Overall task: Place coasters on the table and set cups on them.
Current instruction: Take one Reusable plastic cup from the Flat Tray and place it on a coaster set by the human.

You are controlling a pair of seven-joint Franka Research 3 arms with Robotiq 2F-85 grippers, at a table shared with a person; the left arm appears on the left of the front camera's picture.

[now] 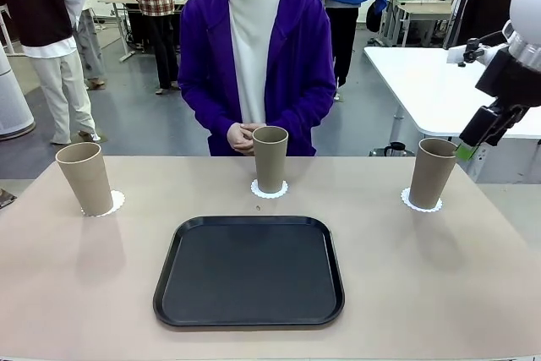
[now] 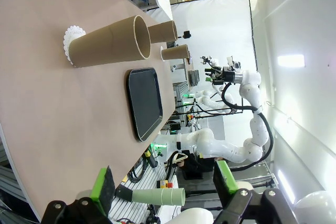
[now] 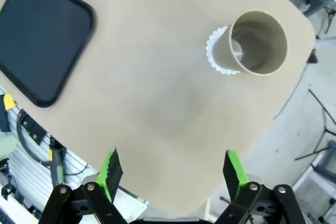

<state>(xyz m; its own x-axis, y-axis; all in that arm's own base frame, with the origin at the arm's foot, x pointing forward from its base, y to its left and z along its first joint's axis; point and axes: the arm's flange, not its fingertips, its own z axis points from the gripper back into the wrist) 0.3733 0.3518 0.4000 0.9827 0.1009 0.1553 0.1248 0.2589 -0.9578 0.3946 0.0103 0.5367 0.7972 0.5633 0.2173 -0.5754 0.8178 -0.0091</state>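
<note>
Three tan cups stand upright on the beige table (image 1: 423, 293), each on a white lacy coaster: left cup (image 1: 84, 177) on its coaster (image 1: 111, 203), middle cup (image 1: 270, 158) on its coaster (image 1: 269, 190), right cup (image 1: 432, 172) on its coaster (image 1: 420, 202). My right gripper (image 1: 470, 146) hangs above and just right of the right cup. From the right wrist, this gripper (image 3: 172, 171) is open and holds nothing, with that cup (image 3: 257, 43) and coaster (image 3: 214, 51) below and apart. My left gripper (image 2: 164, 184) is open and holds nothing, well back from the nearest cup (image 2: 110, 43) and coaster (image 2: 69, 40).
A black rounded tray (image 1: 249, 270) lies bare at the table's near middle. A person in a purple jacket stands at the far edge behind the middle cup, hands (image 1: 245, 135) clasped. A white table (image 1: 423, 73) stands behind at the right.
</note>
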